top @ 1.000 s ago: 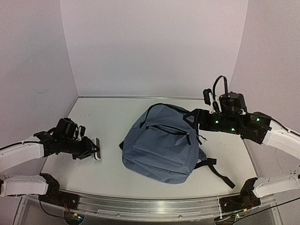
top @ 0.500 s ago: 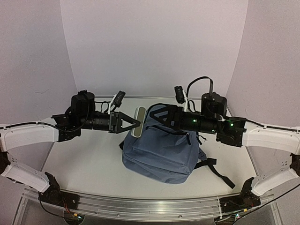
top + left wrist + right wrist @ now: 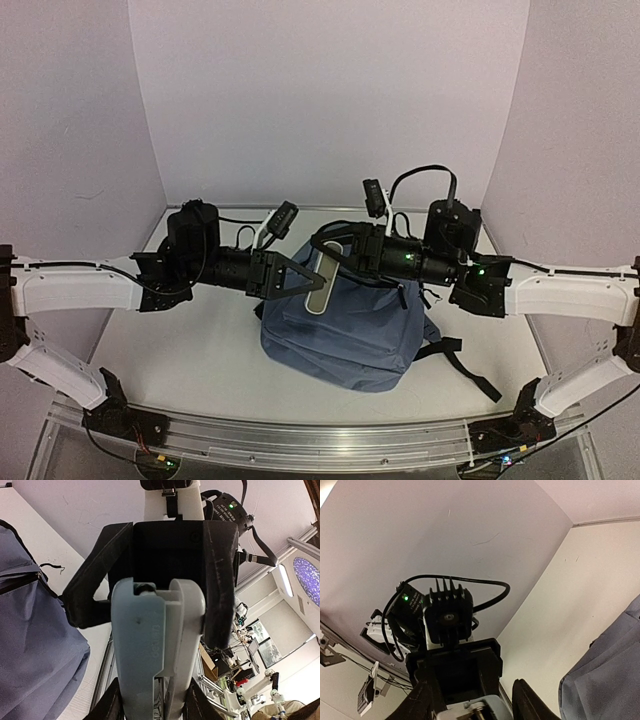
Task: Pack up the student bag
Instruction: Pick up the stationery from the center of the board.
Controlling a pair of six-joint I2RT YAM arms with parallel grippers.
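Student bag (image 3: 345, 340) on table (image 3: 180, 350) beneath left claw (image 3: 308, 281) clamping pale object (image 3: 318, 296)

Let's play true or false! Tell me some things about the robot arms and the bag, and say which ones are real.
1. The left gripper is holding a pale stapler. True.
2. The student bag is red. False: it is blue-grey.
3. The stapler is lying on the table. False: the left gripper holds it up in the air.
4. The right gripper points toward the left gripper. True.
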